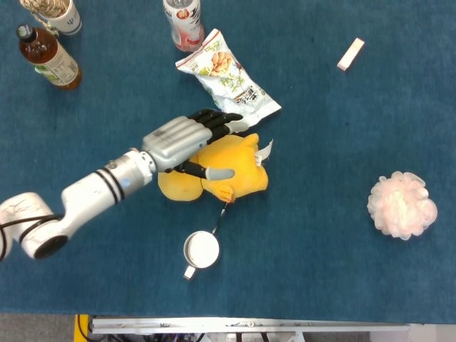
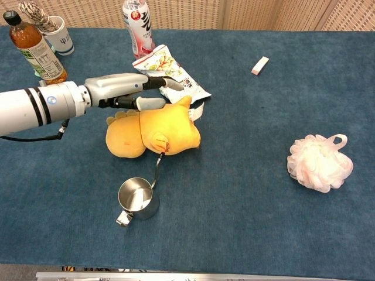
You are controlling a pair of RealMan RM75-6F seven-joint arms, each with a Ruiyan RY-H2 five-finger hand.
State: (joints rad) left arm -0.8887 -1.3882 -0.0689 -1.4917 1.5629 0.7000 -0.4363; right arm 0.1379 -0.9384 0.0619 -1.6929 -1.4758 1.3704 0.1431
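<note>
The left hand (image 1: 187,139) is hovering over the yellow plush duck toy (image 1: 214,169), which is lying on its side near the middle of the blue carpeted tabletop (image 1: 328,142). Its fingers (image 1: 221,122) are spread across the top of the toy and the thumb (image 1: 214,173) is reaching along the near flank, so the hand is bracketing the body without visibly squeezing it; whether the fingertips are touching the plush cannot be told. That wide spread suits a soft, bulky shape that needs grasping from both sides. The right hand is not showing in either view.

A printed white snack bag (image 1: 228,80) is lying flat just behind the toy, its lower end close to the fingertips. A small steel cup with a handle (image 2: 138,201) is standing upright just in front of the toy, and it looks empty. At the far left edge a brown glass bottle with a black cap (image 1: 48,58) is holding dark liquid, a white mug (image 2: 60,35) is holding a twisted bundle, and a pink-labelled white drink bottle (image 2: 138,28) is standing beside the bag. A pale pink mesh bath pouf (image 1: 402,205) and a small pinkish eraser block (image 1: 350,54) are lying well apart to the right.
</note>
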